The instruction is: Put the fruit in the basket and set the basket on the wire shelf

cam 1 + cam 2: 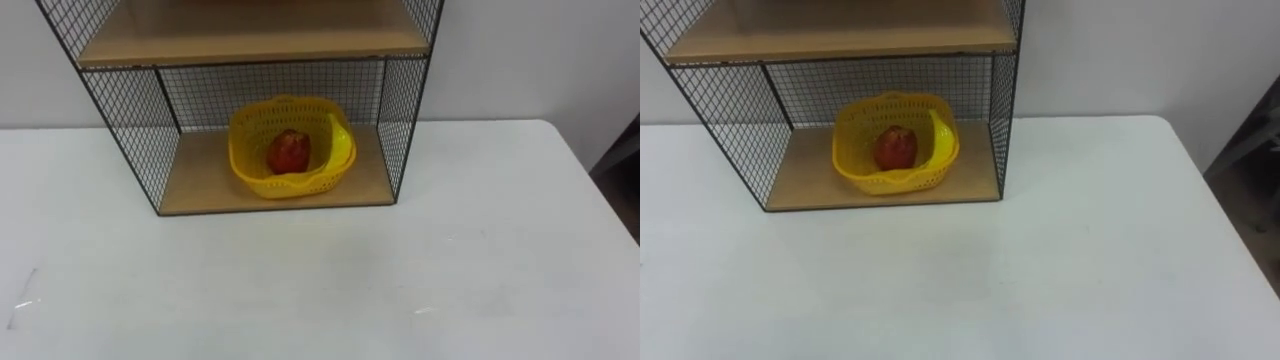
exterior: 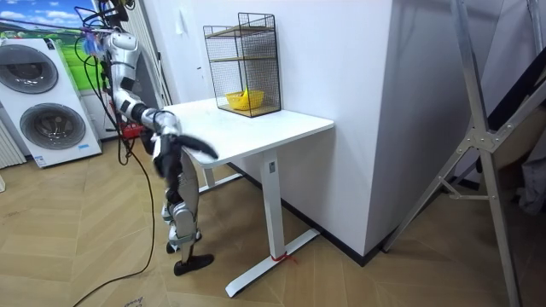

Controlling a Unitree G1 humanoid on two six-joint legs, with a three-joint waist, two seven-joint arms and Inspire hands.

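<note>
A yellow plastic basket (image 1: 300, 185) stands on the bottom wooden board of the black wire shelf (image 1: 130, 120), a little right of its middle. Inside the basket lie a red fruit (image 1: 289, 150) and a yellow banana (image 1: 342, 145) leaning along the right wall. In the room view the robot stands at the end of the white table (image 2: 256, 128), facing the shelf (image 2: 241, 60) with the basket (image 2: 245, 100) in it. Its right hand (image 2: 205, 152) hangs low beside the table's edge, away from the shelf, and is blurred.
The shelf stands at the back of the white table (image 1: 320, 290) against a white wall, with a second wooden board (image 1: 250, 40) above the basket. The table's right edge (image 1: 600, 190) drops off to dark floor. Washing machines (image 2: 47, 102) stand behind the robot.
</note>
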